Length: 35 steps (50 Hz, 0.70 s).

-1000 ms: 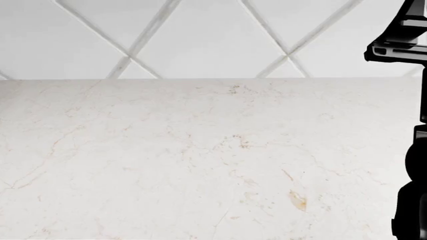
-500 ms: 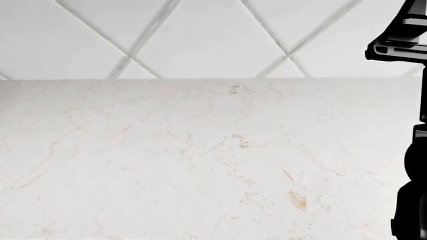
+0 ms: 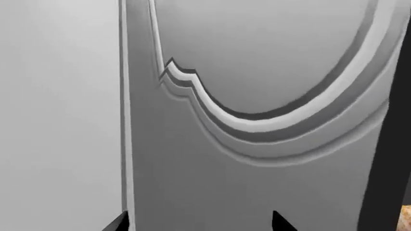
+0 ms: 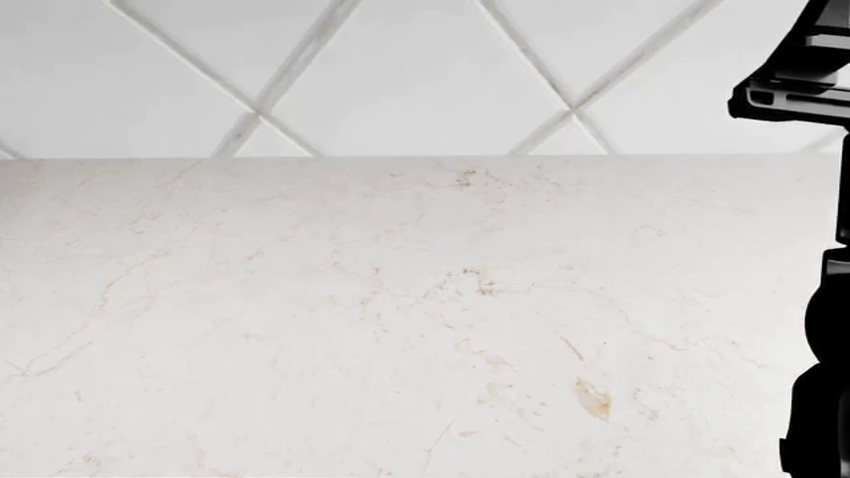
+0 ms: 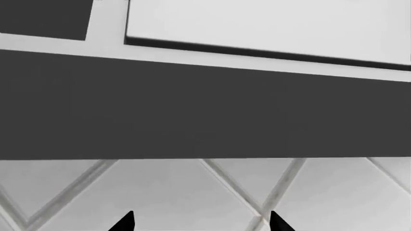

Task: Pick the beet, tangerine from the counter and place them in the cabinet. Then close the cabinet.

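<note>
My right arm (image 4: 817,249) stands raised at the right edge of the counter (image 4: 398,319). Both grippers, left (image 3: 199,224) and right (image 5: 199,222), are spread and grasp nothing. I face a grey panelled cabinet door (image 3: 257,96) and diamond wall tiles (image 5: 192,197). Beet and tangerine are out of sight.

No readable text, label, brand, number or sign on any visible surface.

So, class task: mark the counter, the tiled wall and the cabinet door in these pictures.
counter (image 4: 398,319), head view, on its bare marble top.
tiled wall (image 4: 412,70), head view, on a diamond tile above the counter.
cabinet door (image 3: 257,159), left wrist view, on the flat frame below the curved moulding.
</note>
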{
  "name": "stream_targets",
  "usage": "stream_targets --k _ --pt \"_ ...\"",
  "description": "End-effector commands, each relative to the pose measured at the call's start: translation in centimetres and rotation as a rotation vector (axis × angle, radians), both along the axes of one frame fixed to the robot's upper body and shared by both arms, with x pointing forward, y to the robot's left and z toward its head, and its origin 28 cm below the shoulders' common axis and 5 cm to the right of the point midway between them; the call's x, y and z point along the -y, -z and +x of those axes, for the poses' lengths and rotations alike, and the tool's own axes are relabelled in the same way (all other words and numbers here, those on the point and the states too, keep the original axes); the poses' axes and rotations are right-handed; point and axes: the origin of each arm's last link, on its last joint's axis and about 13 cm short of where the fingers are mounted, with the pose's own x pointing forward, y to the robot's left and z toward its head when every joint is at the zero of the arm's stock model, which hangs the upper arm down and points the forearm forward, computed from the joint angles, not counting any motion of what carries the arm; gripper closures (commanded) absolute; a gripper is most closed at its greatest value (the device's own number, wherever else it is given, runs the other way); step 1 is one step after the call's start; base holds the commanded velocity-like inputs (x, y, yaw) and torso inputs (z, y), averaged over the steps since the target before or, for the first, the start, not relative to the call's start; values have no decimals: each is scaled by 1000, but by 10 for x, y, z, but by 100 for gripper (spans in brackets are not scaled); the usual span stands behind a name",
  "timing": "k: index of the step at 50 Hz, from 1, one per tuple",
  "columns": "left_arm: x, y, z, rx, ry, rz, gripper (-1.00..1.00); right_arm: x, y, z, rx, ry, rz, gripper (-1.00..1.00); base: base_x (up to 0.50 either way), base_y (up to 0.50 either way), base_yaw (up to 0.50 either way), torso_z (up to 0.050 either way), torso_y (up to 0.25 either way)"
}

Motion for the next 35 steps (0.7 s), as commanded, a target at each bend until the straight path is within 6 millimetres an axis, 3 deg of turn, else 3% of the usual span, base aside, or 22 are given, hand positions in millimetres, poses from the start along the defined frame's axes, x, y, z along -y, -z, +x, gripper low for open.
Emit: stream_targets --k 1,14,35 --pt "22 -5 20 -35 148 61 -100 -26 91 -10 -362 -109 -22 -100 0 0 0 0 0" --pt "42 3 58 -137 233 16 -100 -24 90 -11 -360 -104 -18 -100 0 0 0 0 0" --pt "75 -8 93 -177 307 12 -100 -24 93 -12 -361 -104 -17 -100 0 0 0 0 0"
